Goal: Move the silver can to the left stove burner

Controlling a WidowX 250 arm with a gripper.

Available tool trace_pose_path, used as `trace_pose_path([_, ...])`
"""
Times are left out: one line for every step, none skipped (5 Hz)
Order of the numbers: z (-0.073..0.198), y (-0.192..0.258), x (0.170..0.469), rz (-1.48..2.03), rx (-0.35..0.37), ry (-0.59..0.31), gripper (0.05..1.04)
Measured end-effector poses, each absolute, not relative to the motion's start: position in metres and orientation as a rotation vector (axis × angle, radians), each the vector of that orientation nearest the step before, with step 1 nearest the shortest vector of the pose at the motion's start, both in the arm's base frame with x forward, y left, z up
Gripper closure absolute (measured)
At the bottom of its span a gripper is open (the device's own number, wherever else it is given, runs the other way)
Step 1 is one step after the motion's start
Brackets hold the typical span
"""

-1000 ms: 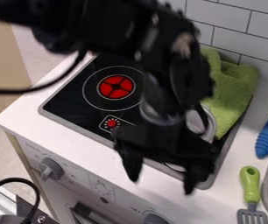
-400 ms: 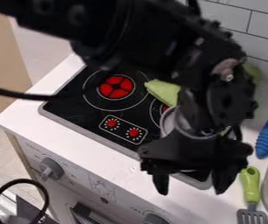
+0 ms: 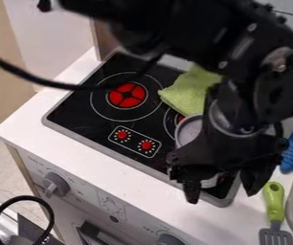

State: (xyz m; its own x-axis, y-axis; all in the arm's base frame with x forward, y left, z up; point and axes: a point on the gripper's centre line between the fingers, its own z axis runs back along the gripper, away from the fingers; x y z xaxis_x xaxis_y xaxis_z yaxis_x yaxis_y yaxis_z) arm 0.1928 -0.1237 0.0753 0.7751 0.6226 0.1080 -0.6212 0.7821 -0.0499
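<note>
The tool (image 3: 221,192) hangs, fingers apart, partly hiding the silver can (image 3: 188,130) on the stove (image 3: 75,114).

Stove (image 3: 79,115) black; burner (image 3: 119,98) red, dark cross, white rings; can (image 3: 187,131) silver-grey; cloth (image 3: 190,92) green; counter (image 3: 53,125) white; spatula (image 3: 274,198) handle green; arm (image 3: 168,28) black.

A black robot arm (image 3: 168,28) is showing bulky, rounded joints at upper right.
Small silvery screws (image 3: 222,64) are dotting its casing; a black cable (image 3: 47,85) is curving at upper left.
</note>
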Motion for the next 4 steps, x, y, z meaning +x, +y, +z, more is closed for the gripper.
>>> trace_pose_path([0.074,-0.120,0.201,0.664,-0.017,-0.076,0.085])
trace_pose_path([0.074,-0.113,0.204,0.676,-0.008,-0.081,0.085])
trace_pose_path([0.072,-0.107,0.211,0.689,0.013,-0.066,0.085])
trace_pose_path([0.072,-0.099,0.216,0.707,0.011,-0.066,0.085])
